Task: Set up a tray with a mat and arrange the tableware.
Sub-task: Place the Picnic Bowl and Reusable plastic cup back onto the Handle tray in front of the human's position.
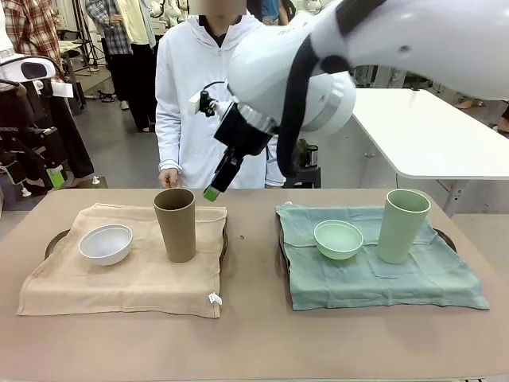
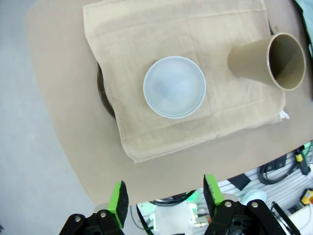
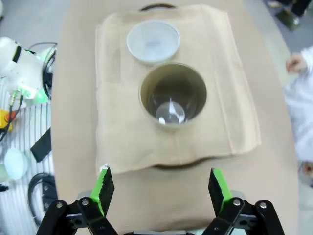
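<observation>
Hovering right gripper (image 3: 159, 188), jaws wide, empty | brown tumbler (image 3: 172, 94) at 12 o'clock | light, stiff, tippy; grip mid-wall

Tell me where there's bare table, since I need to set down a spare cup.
Free: the strip between the beige cloth mat and the teal cloth mat, and the front edge. Crowded: mats holding the brown tumbler, white bowl, mint bowl, pale green tumbler.
</observation>
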